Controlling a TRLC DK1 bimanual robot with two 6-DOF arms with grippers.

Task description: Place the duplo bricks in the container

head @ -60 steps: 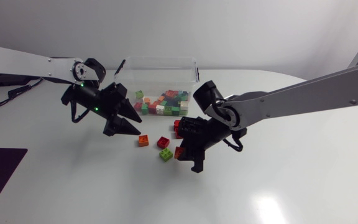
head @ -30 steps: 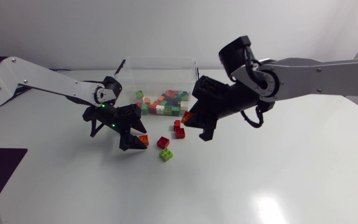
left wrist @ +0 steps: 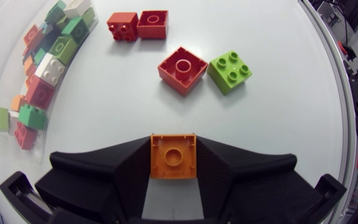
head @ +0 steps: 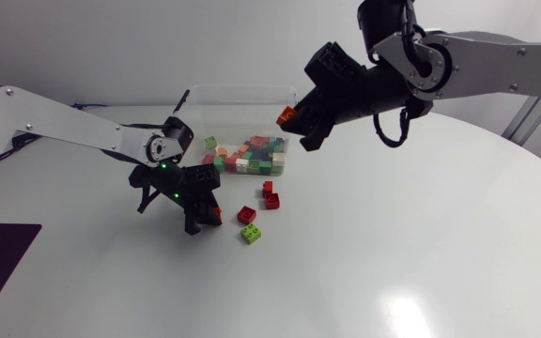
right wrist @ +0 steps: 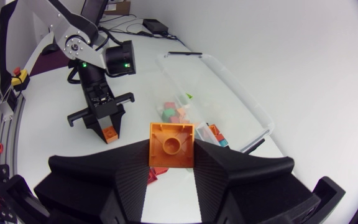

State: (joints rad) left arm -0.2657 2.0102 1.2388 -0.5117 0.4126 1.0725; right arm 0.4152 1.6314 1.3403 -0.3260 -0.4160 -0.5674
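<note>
The right gripper (head: 291, 122) pinched an orange duplo brick (right wrist: 171, 144) above the container (head: 242, 90) rim, seemingly for release. The left gripper (head: 205, 218) clamped a second orange brick (left wrist: 173, 155) on the tabletop (head: 393, 263).

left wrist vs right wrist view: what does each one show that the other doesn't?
Only left wrist: the lime green brick lying ahead of the left gripper. Only right wrist: the right gripper shut on an orange brick, raised near the clear container. Both: the left gripper shut on a second orange brick, and the container with its bricks inside.
</note>
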